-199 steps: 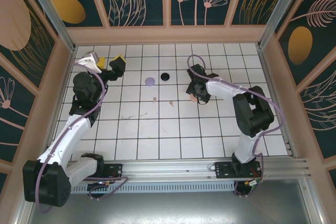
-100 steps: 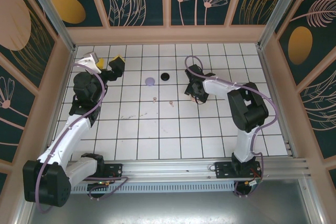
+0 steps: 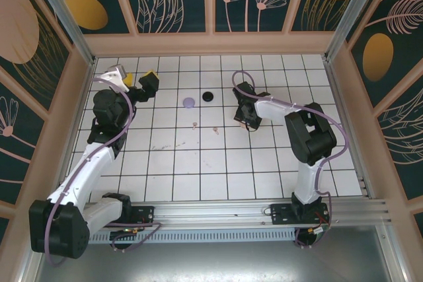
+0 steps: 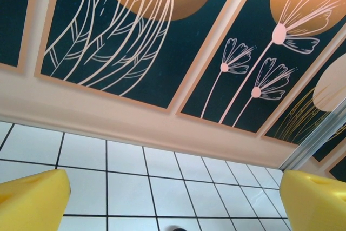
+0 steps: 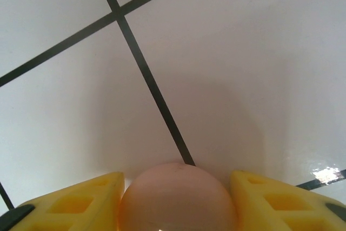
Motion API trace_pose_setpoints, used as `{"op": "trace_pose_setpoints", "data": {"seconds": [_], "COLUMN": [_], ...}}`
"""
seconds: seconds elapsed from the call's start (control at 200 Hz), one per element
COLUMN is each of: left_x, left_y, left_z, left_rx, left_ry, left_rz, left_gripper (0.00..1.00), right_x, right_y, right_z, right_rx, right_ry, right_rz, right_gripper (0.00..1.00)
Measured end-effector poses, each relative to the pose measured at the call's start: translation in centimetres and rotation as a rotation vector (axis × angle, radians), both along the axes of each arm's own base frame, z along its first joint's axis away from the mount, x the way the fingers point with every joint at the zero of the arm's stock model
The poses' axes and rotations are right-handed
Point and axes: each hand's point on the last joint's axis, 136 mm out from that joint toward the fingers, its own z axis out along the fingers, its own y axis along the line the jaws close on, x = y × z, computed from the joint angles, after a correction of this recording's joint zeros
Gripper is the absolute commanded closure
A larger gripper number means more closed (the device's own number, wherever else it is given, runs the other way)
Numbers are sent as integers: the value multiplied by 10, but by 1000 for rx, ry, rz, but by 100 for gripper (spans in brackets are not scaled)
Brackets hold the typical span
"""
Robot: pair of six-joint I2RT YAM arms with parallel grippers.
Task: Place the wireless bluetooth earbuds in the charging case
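The right gripper point(image 5: 176, 203) has narrowed around the pink rounded object point(image 5: 177, 185), so lifting seems next; whether it grips yet, I cannot tell. The left gripper point(image 4: 173, 198) stays wide open.

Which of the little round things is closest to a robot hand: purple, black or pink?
The pink one, sitting between the right gripper's yellow fingers; the purple disc and black disc lie apart on the tiles, untouched.

We see a white table point(image 3: 198, 163) gridded in black, teal walls point(image 3: 178, 4) with orange discs and pink flowers, yellow fingers point(image 5: 70, 204), a pink case point(image 5: 178, 198), a purple case point(image 3: 188, 102), a black case point(image 3: 207, 96), and white-and-black arms point(image 3: 86, 170).
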Motion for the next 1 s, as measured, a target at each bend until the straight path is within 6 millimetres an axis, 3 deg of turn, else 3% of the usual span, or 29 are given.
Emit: {"op": "trace_pose_setpoints", "data": {"seconds": [0.255, 0.445, 0.591, 0.811, 1.001], "left_x": [3, 0, -5, -24, -37], "left_y": [2, -19, -39, -80, -127], "left_z": [-16, -13, -20, -57, -75], "left_rx": [-31, -105, -147, -169, -179], "left_ry": [19, -5, -12, 31, 37], "left_rz": [17, -115, -225, -375, -499], "left_gripper": [1, 1, 1, 1, 1], "right_x": [1, -10, -11, -5, -4], "right_y": [4, 6, 11, 30, 54], "right_z": [2, 14, 55, 138, 180], "right_rx": [26, 79, 158, 358, 513], "right_ry": [-19, -34, -117, -299, -358], "right_rz": [15, 31, 44, 54, 65], "right_gripper": [66, 67, 67, 67, 67]}}
